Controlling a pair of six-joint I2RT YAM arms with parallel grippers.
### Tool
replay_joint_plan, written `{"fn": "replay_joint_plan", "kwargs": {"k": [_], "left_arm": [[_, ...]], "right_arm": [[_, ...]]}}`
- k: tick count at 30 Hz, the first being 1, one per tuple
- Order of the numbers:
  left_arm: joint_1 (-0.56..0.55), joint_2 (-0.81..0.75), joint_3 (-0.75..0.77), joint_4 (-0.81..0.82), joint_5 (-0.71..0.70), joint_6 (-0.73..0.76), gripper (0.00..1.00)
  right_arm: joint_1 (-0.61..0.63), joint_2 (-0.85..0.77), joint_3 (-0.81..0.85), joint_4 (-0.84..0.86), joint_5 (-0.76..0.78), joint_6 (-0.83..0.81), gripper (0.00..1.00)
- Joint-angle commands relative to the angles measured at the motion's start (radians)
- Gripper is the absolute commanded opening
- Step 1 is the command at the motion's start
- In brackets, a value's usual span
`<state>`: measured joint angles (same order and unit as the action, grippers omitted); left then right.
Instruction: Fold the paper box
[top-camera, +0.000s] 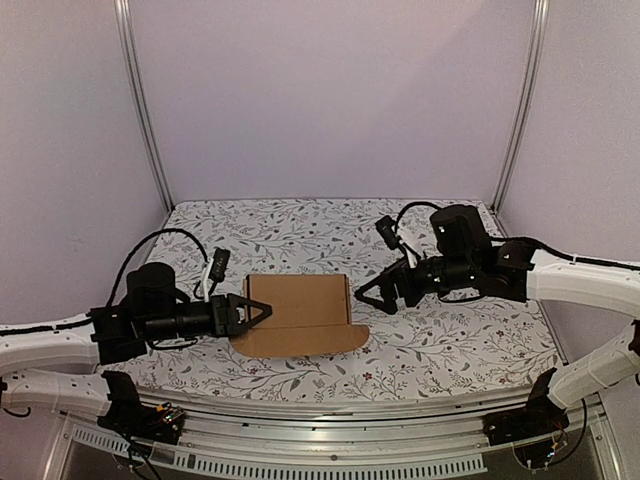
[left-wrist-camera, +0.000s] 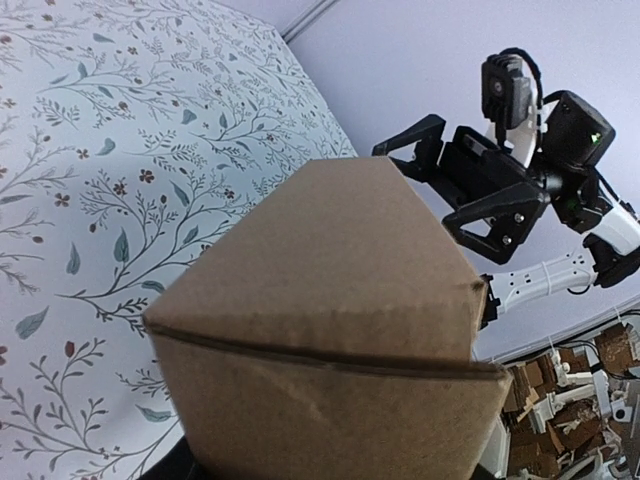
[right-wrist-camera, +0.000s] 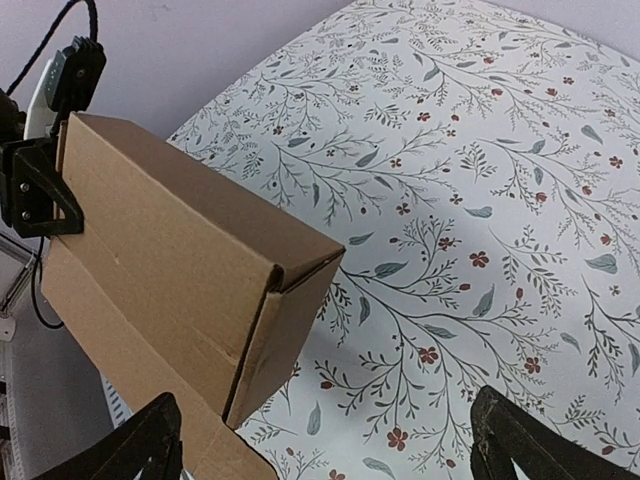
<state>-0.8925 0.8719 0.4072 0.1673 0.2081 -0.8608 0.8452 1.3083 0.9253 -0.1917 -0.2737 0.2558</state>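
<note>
Flowered tablecloth (top-camera: 450, 340) lies below the lifted paper box (top-camera: 298, 300). The left gripper (top-camera: 260, 311) pinches the box's left end. The right gripper (top-camera: 372, 300) stands spread wide, just beside the right end.

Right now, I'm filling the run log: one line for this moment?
left gripper: shut on box, left end | right gripper: open, clear of box | box: near flap is open
</note>
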Motion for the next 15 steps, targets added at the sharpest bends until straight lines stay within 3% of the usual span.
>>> {"fn": "replay_joint_plan", "kwargs": {"k": [1, 8, 15], "left_arm": [[0.012, -0.073, -0.047, -0.004, 0.035, 0.051, 0.4], [0.012, -0.152, -0.087, 0.08, 0.093, 0.047, 0.4], [0.012, -0.165, -0.116, 0.191, 0.145, 0.022, 0.4]], "right_arm": [[0.004, 0.049, -0.028, 0.13, -0.171, 0.076, 0.99], [0.004, 0.087, -0.121, 0.532, -0.403, 0.263, 0.99], [0.007, 0.154, -0.131, 0.693, -0.447, 0.401, 0.99]]}}
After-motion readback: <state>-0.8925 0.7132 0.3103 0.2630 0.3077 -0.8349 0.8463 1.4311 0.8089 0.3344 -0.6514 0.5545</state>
